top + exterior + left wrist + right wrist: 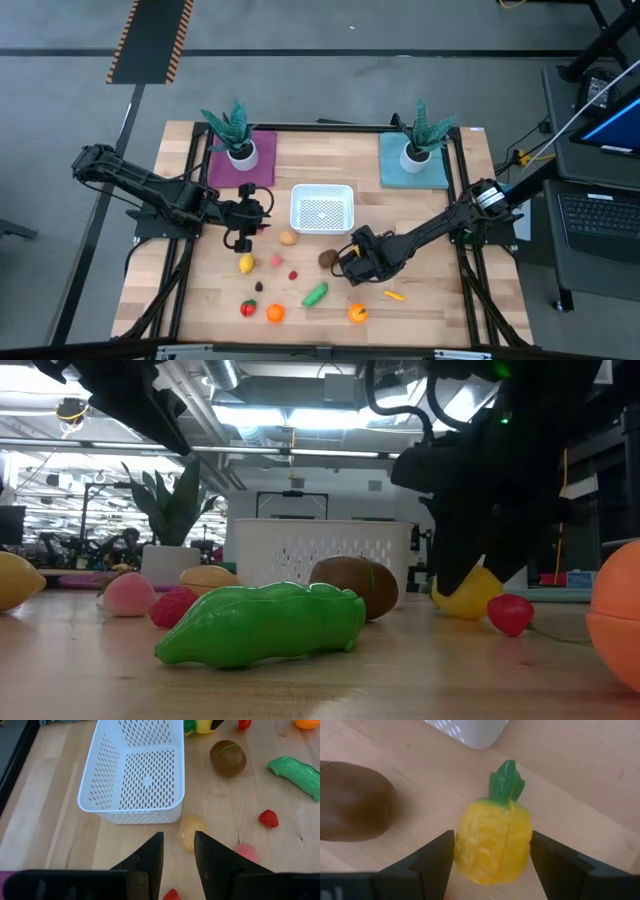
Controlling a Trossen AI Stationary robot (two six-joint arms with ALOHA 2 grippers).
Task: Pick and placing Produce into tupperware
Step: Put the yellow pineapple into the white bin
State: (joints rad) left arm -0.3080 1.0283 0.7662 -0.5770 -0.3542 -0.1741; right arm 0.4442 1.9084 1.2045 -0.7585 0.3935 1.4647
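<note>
Two fingers of the right tool [492,857] bracket the pineapple [492,845] on the tabletop [580,765], not yet clamped for transfer to the basket [322,209]; left tool [177,855] idles, slightly apart.

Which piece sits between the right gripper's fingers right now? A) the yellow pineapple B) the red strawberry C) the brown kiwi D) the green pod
A: in the right wrist view the yellow pineapple fills the gap of the right gripper, with the brown kiwi off beside it.

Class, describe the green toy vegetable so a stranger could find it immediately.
Start at the white basket in the middle of the wooden table. Move toward the table's front edge, past the brown kiwi. The green vegetable lies there: the only long, bumpy, all-green piece among rounder fruits.
</note>
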